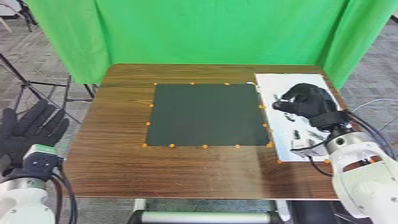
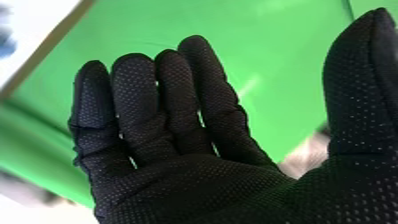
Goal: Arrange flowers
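Over at three o'clock on the desk (image 1: 213, 175), the right hand (image 1: 311, 101) is hanging loosely open above the white sheet (image 1: 277, 81), small dark pieces (image 1: 297, 134) lying nearby; off at nine, the left hand (image 1: 32, 131) is pointing forward, open.

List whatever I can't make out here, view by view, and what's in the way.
- Head view: the small dark objects on the white sheet, too small to identify as flowers or anything else.
- Head view: the sheet's surface beneath the right hand, hidden by that hand.
- Head view: the left hand's outer side, cut by the left edge.
- Right wrist view: the pale patch beside the thumb, blurred.
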Robot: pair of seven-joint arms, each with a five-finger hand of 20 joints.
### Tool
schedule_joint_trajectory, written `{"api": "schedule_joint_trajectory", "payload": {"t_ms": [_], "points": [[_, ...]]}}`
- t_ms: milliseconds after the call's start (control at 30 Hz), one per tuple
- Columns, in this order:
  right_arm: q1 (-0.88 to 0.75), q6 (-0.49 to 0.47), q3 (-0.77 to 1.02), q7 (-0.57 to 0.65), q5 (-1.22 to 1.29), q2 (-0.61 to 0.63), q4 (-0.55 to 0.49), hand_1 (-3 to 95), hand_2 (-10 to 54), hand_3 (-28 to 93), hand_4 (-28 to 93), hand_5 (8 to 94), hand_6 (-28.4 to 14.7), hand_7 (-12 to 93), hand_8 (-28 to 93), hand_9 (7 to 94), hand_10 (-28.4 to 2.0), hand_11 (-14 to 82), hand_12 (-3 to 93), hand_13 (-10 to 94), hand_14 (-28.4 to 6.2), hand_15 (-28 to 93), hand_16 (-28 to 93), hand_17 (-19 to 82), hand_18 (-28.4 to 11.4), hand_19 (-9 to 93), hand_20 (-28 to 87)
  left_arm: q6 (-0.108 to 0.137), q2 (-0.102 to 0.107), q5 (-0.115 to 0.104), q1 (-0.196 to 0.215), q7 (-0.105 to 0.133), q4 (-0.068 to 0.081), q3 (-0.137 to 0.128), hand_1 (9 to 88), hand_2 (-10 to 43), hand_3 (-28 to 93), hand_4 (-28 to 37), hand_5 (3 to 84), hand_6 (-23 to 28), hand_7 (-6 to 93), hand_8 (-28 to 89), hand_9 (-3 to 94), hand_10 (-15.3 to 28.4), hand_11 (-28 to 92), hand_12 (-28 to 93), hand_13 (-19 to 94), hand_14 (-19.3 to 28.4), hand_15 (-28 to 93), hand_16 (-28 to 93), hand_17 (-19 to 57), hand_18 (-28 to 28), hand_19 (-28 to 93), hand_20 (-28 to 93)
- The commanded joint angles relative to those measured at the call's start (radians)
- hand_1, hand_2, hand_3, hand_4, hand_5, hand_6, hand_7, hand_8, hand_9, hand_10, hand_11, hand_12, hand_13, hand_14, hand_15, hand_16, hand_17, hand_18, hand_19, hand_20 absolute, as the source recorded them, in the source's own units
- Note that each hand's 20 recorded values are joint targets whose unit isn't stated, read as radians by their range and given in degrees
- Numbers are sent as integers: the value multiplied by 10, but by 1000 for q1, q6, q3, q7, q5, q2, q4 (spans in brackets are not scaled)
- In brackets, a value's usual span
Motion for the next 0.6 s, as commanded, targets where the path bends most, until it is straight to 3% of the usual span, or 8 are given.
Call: {"api": "schedule_joint_trajectory", "payload": {"t_ms": [33, 100, 167, 333, 400, 500, 600], "points": [[-50, -163, -39, 159, -464, 141, 0, 239, -95, 581, -283, 443, -103, 528, -195, 438, -216, 587, 474, 440, -205, 747, 368, 239, -246, 770, 381, 11, -2, -6, 16, 7, -10, -11, 253, 117, 722, -283, 468, 81, 199, -118, 417, 153, 271, 93, 309, 174, 534, -98, -40, 157, 430, 135], [-56, -148, -60, 210, -492, 171, 1, 248, -95, 566, -283, 449, -104, 530, -196, 443, -219, 584, 477, 449, -207, 747, 372, 245, -250, 782, 385, 8, -3, -6, 10, 0, -4, -13, 253, 118, 722, -283, 468, 81, 200, -118, 418, 152, 273, 94, 309, 173, 535, -97, -40, 157, 430, 136], [-48, -130, -85, 248, -512, 184, 9, 258, -95, 547, -283, 451, -106, 530, -195, 448, -224, 583, 478, 454, -210, 748, 374, 252, -255, 796, 391, 12, 3, -15, 12, 8, -6, -7, 254, 118, 722, -283, 468, 81, 201, -118, 418, 152, 274, 94, 309, 173, 535, -97, -40, 157, 431, 136], [12, -275, -129, 326, -437, 192, 16, 235, -95, 565, -283, 494, -111, 534, -183, 484, -234, 579, 482, 495, -220, 755, 383, 275, -272, 829, 403, 9, 9, -21, 12, 13, -4, -6, 254, 118, 723, -283, 469, 80, 203, -119, 419, 152, 275, 94, 310, 173, 537, -97, -41, 158, 433, 137], [57, -338, -162, 350, -407, 192, 28, 237, -95, 567, -283, 514, -108, 529, -172, 503, -234, 576, 484, 512, -220, 754, 387, 287, -278, 840, 404, 10, 3, -16, 6, -1, -3, -11, 254, 118, 723, -283, 469, 80, 205, -119, 419, 153, 276, 94, 310, 173, 537, -98, -40, 158, 433, 137], [111, -408, -191, 366, -336, 178, 49, 252, -95, 581, -282, 601, -87, 489, -138, 584, -212, 561, 486, 569, -215, 744, 405, 332, -283, 864, 411, 11, 6, -18, 10, 7, -6, -11, 254, 118, 723, -283, 469, 81, 205, -120, 419, 152, 278, 95, 310, 173, 538, -98, -40, 158, 433, 137], [158, -444, -228, 359, -323, 172, 81, 265, -95, 565, -283, 630, -85, 452, -125, 597, -208, 555, 483, 575, -213, 739, 409, 342, -284, 868, 410, 11, 7, -19, 10, 13, -7, -9, 254, 118, 722, -283, 470, 82, 204, -120, 419, 152, 278, 95, 310, 173, 538, -98, -40, 158, 434, 137]]}}
